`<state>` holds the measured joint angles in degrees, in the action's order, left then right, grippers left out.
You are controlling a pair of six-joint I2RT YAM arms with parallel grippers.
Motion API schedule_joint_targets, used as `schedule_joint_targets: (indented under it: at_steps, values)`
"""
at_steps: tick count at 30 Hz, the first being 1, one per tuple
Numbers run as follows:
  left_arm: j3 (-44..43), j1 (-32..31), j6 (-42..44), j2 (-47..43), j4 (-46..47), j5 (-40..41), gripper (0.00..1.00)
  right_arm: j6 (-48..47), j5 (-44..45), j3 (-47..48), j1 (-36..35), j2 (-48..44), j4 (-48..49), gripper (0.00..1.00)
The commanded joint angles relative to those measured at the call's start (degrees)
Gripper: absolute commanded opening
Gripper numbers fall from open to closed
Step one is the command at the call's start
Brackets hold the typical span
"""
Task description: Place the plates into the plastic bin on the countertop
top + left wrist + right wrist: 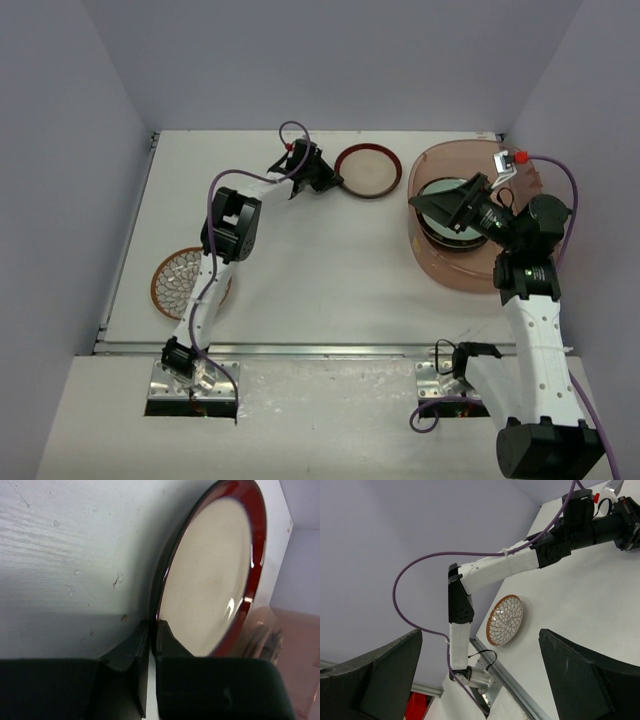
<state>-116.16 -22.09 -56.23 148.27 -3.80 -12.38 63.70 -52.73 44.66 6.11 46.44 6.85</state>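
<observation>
Your left fingers point(127, 652) pinch the left rim of the maroon-rimmed plate point(210, 575) on the worktop point(300, 270), the plastic bin point(445, 265) just to its right beneath your wide-spread right fingers point(380, 680)

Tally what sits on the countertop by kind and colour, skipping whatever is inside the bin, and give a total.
maroon-rimmed plate: 1
brown-white petal plate: 1
plastic bin: 1
Total: 3
</observation>
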Motion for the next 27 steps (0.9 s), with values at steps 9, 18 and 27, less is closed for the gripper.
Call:
schedule_joint_targets:
  at_steps: [9,18,27]
  values:
    - [30.77,0.11,3.67,-19.5,23.21,-5.82,0.0,-4.44,1.4,0.14,-0.41,0.88,0.25,0.99]
    - [46.44,5.51,3.79,-40.34,28.59,-17.59,0.0,-17.46,4.16,9.9,-1.53,10.94,-15.33,0.99]
    - [61.13,8.51,4.12,-59.92,27.96,-24.34,0.0,-30.48,14.16,22.13,-4.97,26.23,-29.26,0.99]
